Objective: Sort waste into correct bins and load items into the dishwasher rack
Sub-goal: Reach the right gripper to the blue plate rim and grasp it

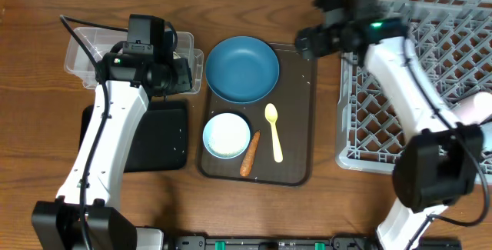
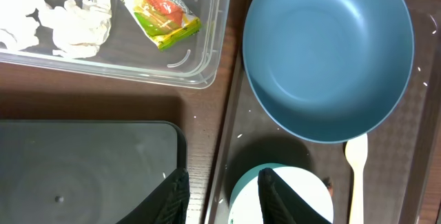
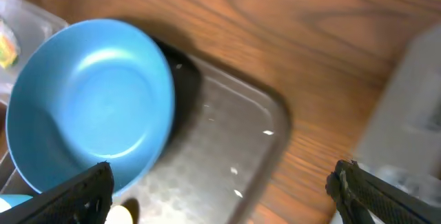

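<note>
Taking the blue plate (image 1: pixel 242 69) looks to be the step in hand, since the right gripper (image 3: pixel 231 195) hangs over the far right corner of the brown serving tray (image 1: pixel 296 127), jaws spread wide with nothing between them. The plate lies on the far half of that tray, its rim appearing to reach past the tray's far edge. A sound approach is probably to come down on the rim at the side nearest the tray's right edge, one finger under the lip and one above, closing only once the rim sits deep between the pads; a shallow pinch on that smooth curve may slip. It should then rise level before going off the tray's right side to the dishwasher rack (image 1: pixel 430 88), to be stood on edge between pegs. The left gripper (image 2: pixel 224 200) is partly open and empty, over the tray's left edge just beside the white bowl (image 1: pixel 227 135), and should keep clear. The carrot (image 1: pixel 250 155) and spoon (image 1: pixel 273 131) lie on the tray's near half; tissue (image 2: pixel 76 21) and wrapper (image 2: pixel 162 14) lie in the clear tub (image 1: pixel 77 58) left of the tray.
</note>
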`<state>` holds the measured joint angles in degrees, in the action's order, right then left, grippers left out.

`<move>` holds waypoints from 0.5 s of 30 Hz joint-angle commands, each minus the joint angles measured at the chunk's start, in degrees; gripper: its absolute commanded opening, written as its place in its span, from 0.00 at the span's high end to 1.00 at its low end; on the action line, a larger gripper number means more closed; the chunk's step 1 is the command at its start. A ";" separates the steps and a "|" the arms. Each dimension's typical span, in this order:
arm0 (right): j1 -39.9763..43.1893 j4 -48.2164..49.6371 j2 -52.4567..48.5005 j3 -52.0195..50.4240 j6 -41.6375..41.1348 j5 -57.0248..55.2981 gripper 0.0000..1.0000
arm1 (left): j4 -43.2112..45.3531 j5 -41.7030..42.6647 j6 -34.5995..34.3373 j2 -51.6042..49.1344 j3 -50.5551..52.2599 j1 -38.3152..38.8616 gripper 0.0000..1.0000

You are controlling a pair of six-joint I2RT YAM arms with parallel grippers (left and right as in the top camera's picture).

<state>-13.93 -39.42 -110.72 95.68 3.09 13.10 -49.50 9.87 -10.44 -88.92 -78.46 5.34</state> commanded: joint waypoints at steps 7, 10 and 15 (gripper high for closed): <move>-8.57 3.28 -11.21 0.04 -7.37 -6.29 0.15 | -0.48 -0.72 0.57 0.20 -0.52 -0.09 0.64; -9.53 4.76 -13.49 0.04 -10.40 -7.74 0.26 | -0.59 -0.72 0.57 0.20 -0.52 -0.09 0.64; -10.10 6.27 -15.56 0.04 -13.73 -11.23 0.62 | -0.66 -0.72 0.55 0.20 -0.52 -0.09 0.64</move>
<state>-23.66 -33.47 -125.67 95.46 -6.42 6.04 -49.82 9.89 -10.44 -88.92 -78.46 5.34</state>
